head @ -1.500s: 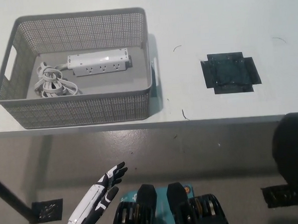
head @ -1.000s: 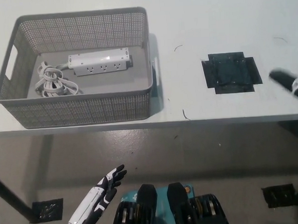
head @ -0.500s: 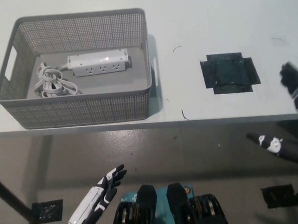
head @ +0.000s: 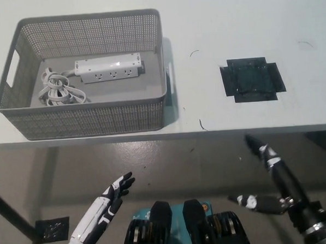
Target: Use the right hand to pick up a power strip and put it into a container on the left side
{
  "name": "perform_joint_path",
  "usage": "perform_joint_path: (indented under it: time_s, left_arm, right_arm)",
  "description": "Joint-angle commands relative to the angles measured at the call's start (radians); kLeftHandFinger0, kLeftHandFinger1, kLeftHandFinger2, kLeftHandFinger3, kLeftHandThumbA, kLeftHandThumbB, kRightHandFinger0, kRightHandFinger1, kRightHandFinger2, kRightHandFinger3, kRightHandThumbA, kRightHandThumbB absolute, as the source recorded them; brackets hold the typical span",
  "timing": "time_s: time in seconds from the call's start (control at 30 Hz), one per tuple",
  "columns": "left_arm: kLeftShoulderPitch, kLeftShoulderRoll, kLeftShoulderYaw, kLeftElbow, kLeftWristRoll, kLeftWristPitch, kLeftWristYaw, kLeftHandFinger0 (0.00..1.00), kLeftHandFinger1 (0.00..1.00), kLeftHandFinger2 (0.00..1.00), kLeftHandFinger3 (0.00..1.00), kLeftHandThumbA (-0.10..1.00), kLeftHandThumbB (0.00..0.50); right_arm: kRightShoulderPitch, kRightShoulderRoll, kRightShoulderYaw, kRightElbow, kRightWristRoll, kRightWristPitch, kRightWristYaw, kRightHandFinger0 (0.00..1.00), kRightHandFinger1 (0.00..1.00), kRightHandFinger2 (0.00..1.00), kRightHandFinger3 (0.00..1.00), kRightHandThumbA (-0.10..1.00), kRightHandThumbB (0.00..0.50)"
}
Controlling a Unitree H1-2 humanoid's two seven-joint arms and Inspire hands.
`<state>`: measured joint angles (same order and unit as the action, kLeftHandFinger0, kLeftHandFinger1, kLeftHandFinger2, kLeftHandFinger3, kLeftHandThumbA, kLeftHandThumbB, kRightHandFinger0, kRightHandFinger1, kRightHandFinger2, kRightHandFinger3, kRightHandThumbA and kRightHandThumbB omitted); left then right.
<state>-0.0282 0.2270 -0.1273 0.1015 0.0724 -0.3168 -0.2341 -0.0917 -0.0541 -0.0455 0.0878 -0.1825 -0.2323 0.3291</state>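
The power strip (head: 109,68) is a long white bar with a row of outlets along its front face, lying flat on the floor of the grey perforated basket (head: 92,119) toward the back wall; its white cord (head: 58,88) is bundled in loose coils just beside its left end, in the basket's left half; the basket itself stands on the left part of the white table (head: 212,21), with a slot handle in each short side. To the right on the tabletop lies a black square patch (head: 252,79), well apart from the basket. The black right hand (head: 270,176) hangs below the table's front edge at the lower right, fingers spread wide and holding nothing; half a second ago it was higher and farther right, at the picture's right edge level with the table's front edge, so it has dropped and come inward. The white left hand (head: 113,194) rests at the lower left, below the table, fingers apart and empty, about where it was before; the strip, cord and basket lie as they did in the earlier pictures.
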Motion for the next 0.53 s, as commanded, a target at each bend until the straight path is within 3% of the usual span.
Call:
perform_joint_path:
  time_s: [0.0, 0.1, 0.3, 0.5]
  left_arm:
    - [-0.016, 0.001, 0.025, -0.013, 0.005, -0.057, 0.033, 1.0, 1.0, 1.0, 1.0, 1.0, 0.266]
    - [-0.026, -0.003, 0.046, -0.008, 0.008, -0.053, 0.044, 1.0, 1.0, 1.0, 1.0, 1.0, 0.282]
    - [-0.051, -0.001, 0.088, 0.02, 0.001, -0.064, 0.064, 1.0, 1.0, 1.0, 1.0, 1.0, 0.274]
    - [-0.067, -0.006, 0.112, 0.043, -0.016, -0.076, 0.061, 1.0, 1.0, 1.0, 1.0, 1.0, 0.265]
  right_arm:
    - [0.02, 0.031, 0.033, -0.013, 0.102, 0.002, -0.007, 1.0, 1.0, 1.0, 1.0, 1.0, 0.137]
    - [0.045, 0.061, 0.04, -0.029, 0.176, 0.034, 0.0, 1.0, 1.0, 1.0, 1.0, 1.0, 0.161]
    - [0.063, 0.081, 0.023, -0.044, 0.227, 0.063, -0.022, 1.0, 1.0, 1.0, 1.0, 1.0, 0.124]
    - [0.044, 0.065, 0.022, -0.025, 0.233, 0.075, -0.027, 1.0, 1.0, 1.0, 1.0, 1.0, 0.127]
